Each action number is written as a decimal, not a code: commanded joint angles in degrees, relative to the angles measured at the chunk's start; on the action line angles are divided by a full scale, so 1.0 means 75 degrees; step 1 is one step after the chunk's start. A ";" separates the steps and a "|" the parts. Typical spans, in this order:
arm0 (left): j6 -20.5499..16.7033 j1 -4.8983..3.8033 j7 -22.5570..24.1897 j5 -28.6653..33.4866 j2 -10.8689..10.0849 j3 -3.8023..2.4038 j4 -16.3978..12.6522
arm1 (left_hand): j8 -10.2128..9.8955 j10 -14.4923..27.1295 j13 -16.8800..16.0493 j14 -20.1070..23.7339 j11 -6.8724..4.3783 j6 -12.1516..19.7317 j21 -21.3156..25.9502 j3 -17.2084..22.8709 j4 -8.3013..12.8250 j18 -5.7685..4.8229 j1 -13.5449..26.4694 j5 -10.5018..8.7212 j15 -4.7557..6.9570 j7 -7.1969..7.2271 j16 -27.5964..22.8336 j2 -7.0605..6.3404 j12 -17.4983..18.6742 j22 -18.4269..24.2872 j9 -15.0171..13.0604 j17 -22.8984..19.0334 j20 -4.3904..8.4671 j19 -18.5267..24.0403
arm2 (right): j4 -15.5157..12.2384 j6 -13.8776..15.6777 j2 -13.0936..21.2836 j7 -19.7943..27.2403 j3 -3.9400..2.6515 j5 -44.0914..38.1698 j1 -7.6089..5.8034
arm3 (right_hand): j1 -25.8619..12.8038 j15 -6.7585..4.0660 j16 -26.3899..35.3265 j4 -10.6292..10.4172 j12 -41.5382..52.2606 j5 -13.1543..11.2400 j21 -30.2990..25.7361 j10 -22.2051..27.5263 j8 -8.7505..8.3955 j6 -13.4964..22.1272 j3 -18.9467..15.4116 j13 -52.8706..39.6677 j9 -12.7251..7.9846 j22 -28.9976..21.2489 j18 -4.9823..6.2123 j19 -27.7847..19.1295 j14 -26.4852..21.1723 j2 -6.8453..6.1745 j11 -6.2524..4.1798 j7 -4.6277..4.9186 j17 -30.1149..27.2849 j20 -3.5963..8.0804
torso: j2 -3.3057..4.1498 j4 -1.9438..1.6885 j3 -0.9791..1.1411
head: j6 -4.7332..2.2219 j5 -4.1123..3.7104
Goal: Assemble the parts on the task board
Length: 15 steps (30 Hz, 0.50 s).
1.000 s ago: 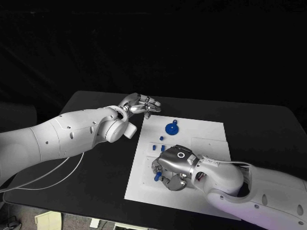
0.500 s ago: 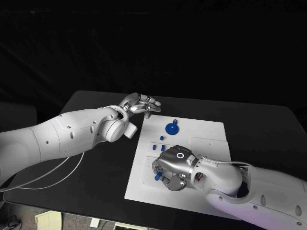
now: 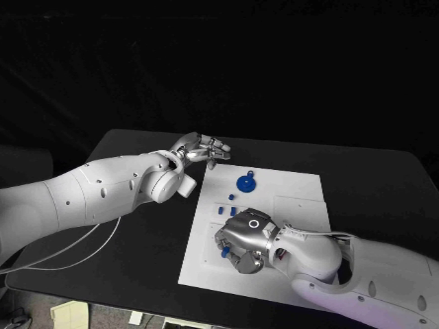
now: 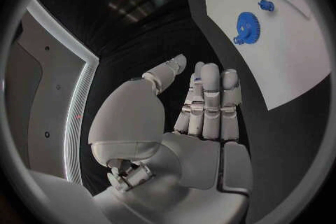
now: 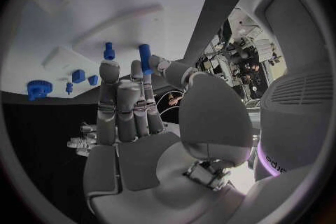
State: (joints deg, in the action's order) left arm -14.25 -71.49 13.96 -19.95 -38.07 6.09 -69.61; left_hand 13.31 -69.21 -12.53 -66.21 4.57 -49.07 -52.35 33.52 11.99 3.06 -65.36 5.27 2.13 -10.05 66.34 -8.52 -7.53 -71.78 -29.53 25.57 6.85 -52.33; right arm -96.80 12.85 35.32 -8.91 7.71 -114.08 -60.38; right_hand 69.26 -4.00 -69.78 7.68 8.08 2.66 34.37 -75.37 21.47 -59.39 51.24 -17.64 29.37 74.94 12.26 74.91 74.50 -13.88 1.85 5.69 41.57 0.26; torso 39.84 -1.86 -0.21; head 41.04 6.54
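Note:
The white task board (image 3: 284, 195) lies mid-table. A blue gear (image 3: 245, 184) sits near its far left corner, also seen as the gear (image 4: 246, 25) in the left wrist view. Small blue pieces (image 3: 228, 199) lie between the gear and my right hand (image 3: 244, 240), which hovers over the board's near left part. It pinches a blue peg (image 5: 145, 57) between thumb and a fingertip; the peg (image 3: 224, 252) shows at the hand's left edge. A second blue peg (image 5: 109, 50) stands on the board beyond the fingers. My left hand (image 3: 202, 147) is held over the table off the board's far left corner, fingers straight, holding nothing.
Black table (image 3: 140, 226) surrounds the board. The board's right half (image 3: 299, 205) carries faint raised outlines. My left forearm (image 3: 101, 192) crosses the table's left side; the right forearm (image 3: 378, 274) covers the board's near right corner.
My right hand has edged slightly left over the board with the peg still in its fingers. The left hand has not moved.

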 commanded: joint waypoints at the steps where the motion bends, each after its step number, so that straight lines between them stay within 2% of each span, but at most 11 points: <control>1: 0.0112 -0.0004 0.0026 0.0045 0.0028 -0.0005 -0.0015 | 0.0041 0.0070 0.0013 -0.0040 -0.0001 0.0046 0.0038 -0.0057 -0.0007 0.0335 -0.0005 0.0019 -0.0028 -0.0013 -0.0028 0.0060 -0.0004 -0.0009 0.0010 0.0011 0.0087 -0.0001 | 0.0031 -0.0277 -0.0073 -0.0003 0.0093 -0.0110 0.0030 | -0.0009 -0.0068 -0.0017 0.0030 0.0033 0.0017 0.0044 -0.0053 0.0032 -0.0063 0.0008 0.0017 0.0024 0.0151 0.0364 -0.0001 -0.0041 0.0020 0.0009 0.0006 0.0001 0.0026 | 0.0000 0.0001 -0.0002 | 0.0002 -0.0002; 4: 0.0118 -0.0004 0.0021 0.0045 0.0034 -0.0005 -0.0012 | 0.0042 0.0070 0.0013 -0.0040 -0.0001 0.0046 0.0038 -0.0057 -0.0007 0.0335 -0.0005 0.0019 -0.0028 -0.0012 -0.0029 0.0061 -0.0005 -0.0010 0.0010 0.0012 0.0087 0.0000 | 0.0061 -0.0320 -0.0107 0.0018 0.0143 -0.0041 0.0061 | -0.0024 -0.0067 -0.0015 0.0028 0.0031 0.0018 0.0044 -0.0049 0.0030 -0.0060 0.0010 0.0011 0.0028 0.0150 0.0364 -0.0006 -0.0043 0.0018 0.0010 0.0007 -0.0001 0.0020 | 0.0003 -0.0005 -0.0002 | 0.0015 -0.0012; 12: 0.0121 -0.0004 0.0003 0.0045 0.0020 -0.0005 -0.0007 | 0.0045 0.0072 0.0013 -0.0039 0.0000 0.0047 0.0040 -0.0059 -0.0008 0.0335 -0.0003 0.0017 -0.0029 -0.0012 -0.0030 0.0062 -0.0005 -0.0011 0.0011 0.0014 0.0086 0.0000 | 0.0087 -0.0284 -0.0072 0.0052 0.0148 0.0137 0.0078 | -0.0090 -0.0053 0.0007 0.0053 0.0000 0.0042 0.0037 -0.0009 0.0006 -0.0038 -0.0001 -0.0007 0.0035 0.0147 0.0365 -0.0038 -0.0053 -0.0017 0.0025 0.0019 -0.0016 -0.0002 | 0.0002 -0.0003 -0.0003 | 0.0032 -0.0014; 15: 0.0120 -0.0004 -0.0003 0.0045 0.0020 -0.0005 -0.0007 | 0.0046 0.0073 0.0013 -0.0039 0.0000 0.0048 0.0040 -0.0060 -0.0009 0.0334 -0.0001 0.0017 -0.0029 -0.0012 -0.0031 0.0061 -0.0005 -0.0011 0.0012 0.0015 0.0086 0.0001 | 0.0089 -0.0250 -0.0070 0.0069 0.0148 0.0195 0.0078 | -0.0250 -0.0009 0.0032 0.0051 -0.0072 0.0061 0.0038 0.0100 -0.0062 0.0053 -0.0125 -0.0001 0.0019 0.0146 0.0365 -0.0054 -0.0056 -0.0135 0.0069 0.0061 -0.0037 -0.0020 | 0.0000 0.0003 -0.0003 | 0.0030 -0.0010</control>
State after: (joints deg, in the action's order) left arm -14.09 -71.49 13.80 -19.95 -38.01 6.09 -69.57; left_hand 13.30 -69.09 -12.48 -66.21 4.69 -49.01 -52.35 33.39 11.85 3.06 -65.36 5.27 2.13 -9.99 66.34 -8.52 -7.53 -71.77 -29.53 25.62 6.82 -52.32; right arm -96.33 13.40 34.77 -9.42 8.23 -113.75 -60.41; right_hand 68.28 -4.00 -69.78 8.17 7.85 2.95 34.37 -75.04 21.50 -59.27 50.70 -17.85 29.66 74.92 12.26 74.82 74.50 -14.82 2.36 5.97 41.35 0.17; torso 39.85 -1.88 -0.23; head 41.27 6.43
